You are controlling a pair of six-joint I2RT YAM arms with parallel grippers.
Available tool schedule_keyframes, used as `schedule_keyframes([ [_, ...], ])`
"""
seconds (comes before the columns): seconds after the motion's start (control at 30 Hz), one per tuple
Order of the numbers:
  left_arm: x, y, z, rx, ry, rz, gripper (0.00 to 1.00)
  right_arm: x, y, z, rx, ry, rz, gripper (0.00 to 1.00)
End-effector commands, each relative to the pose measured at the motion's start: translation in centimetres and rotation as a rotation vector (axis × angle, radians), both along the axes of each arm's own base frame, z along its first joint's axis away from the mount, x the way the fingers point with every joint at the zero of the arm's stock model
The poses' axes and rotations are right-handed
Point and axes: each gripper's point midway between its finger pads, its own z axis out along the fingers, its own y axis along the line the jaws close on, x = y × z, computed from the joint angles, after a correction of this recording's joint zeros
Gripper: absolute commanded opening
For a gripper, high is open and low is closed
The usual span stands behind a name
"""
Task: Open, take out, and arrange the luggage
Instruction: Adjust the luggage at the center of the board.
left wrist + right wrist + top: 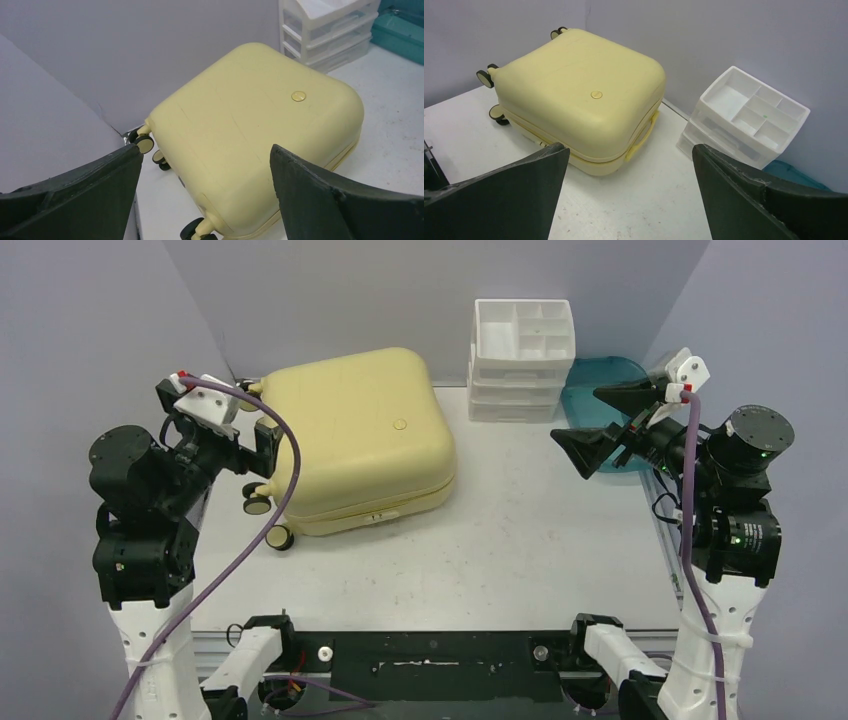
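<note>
The luggage (355, 435) is a pale-yellow hard-shell suitcase lying flat and closed at the back left of the white table (500, 550). Its small wheels (258, 503) face my left arm. A round gold badge (400, 425) sits on its top shell. A yellow handle (644, 134) shows on its side in the right wrist view. My left gripper (255, 420) hangs open just left of the luggage (250, 125), above the wheels, holding nothing. My right gripper (575, 413) is open in the air at the right, well apart from the luggage (579, 95), holding nothing.
A white drawer organizer (523, 350) with divided top compartments stands at the back, right of the luggage. A teal plastic tray (600, 390) lies beside it, behind my right gripper. Grey walls close in the back and sides. The black base rail (430, 660) runs along the near edge.
</note>
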Motion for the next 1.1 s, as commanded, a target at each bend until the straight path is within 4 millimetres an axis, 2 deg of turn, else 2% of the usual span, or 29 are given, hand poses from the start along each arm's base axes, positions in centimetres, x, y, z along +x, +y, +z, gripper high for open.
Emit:
schedule_keyframes([
  [0.0, 0.7, 1.2, 0.3, -0.049, 0.024, 0.077, 0.97, 0.5, -0.2, 0.7, 0.002, -0.010, -0.017, 1.00],
  [0.17, 1.1, 1.4, -3.0, -0.029, 0.096, 0.080, 0.97, 1.5, 0.2, 0.3, -0.053, -0.057, 0.050, 1.00],
  [0.3, 1.7, 2.9, -6.2, 0.021, 0.180, 0.151, 0.97, 2.9, 0.0, 0.6, 0.011, -0.057, 0.036, 1.00],
  [0.37, 2.2, 3.3, -7.8, 0.015, 0.209, 0.182, 0.97, 3.4, 0.0, -0.9, 0.001, -0.033, 0.051, 1.00],
  [0.47, 2.2, 2.8, -9.1, 0.007, 0.236, 0.149, 0.97, 4.0, -0.4, -4.7, -0.064, 0.003, 0.048, 1.00],
  [0.6, 0.8, 2.7, -10.2, 0.038, 0.236, 0.135, 0.97, 4.5, -0.5, -9.2, -0.136, 0.027, 0.081, 1.00],
  [0.77, -0.9, 2.3, -13.8, 0.104, 0.283, 0.084, 0.97, 5.6, 0.0, -14.3, -0.085, 0.133, 0.116, 1.00],
  [0.93, -1.3, 3.8, -15.8, 0.167, 0.290, 0.142, 0.97, 5.8, -0.1, -16.9, -0.089, 0.149, 0.109, 1.00],
  [1.07, -1.2, 3.8, -17.3, 0.177, 0.331, 0.139, 0.97, 5.8, 0.5, -18.3, -0.100, 0.167, 0.139, 1.00],
])
